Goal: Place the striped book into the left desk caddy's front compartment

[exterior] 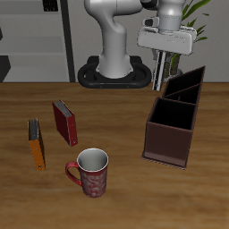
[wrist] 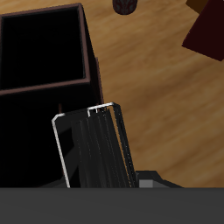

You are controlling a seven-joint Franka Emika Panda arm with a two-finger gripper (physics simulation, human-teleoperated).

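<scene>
Gripper (exterior: pixel 162 63), a pale boxy head on the white arm, hangs above the back end of the left desk caddy (exterior: pixel 174 121), its two fingers closed on the striped book (wrist: pixel 94 147), which hangs from them over the caddy. From the outside that book shows only as a thin dark sliver below the fingers; the wrist camera shows it plainly, a flat dark grey slab with fine pale lines down its cover and a bright white edge, its end nearest the camera cut off by the grey gripper body. Largest of the objects is the wooden table (exterior: pixel 116 206), warm brown with visible grain, with open surface around the caddy and along the near edge. Next in size, the caddy is a dark maroon-brown open-topped box with slanted side walls, two bins in a row; the rear compartment (exterior: pixel 185 88) sits at the taller, slanted end, farther back, its inside black and unreadable. A lower squarish bin (exterior: pixel 173 113) with a broad flat face lies nearer the front edge. Well apart from the caddy stand a mottled red mug (exterior: pixel 90 172) with a pale interior, a red book (exterior: pixel 64 122) upright, and a thin orange book (exterior: pixel 36 144) beside it.
</scene>
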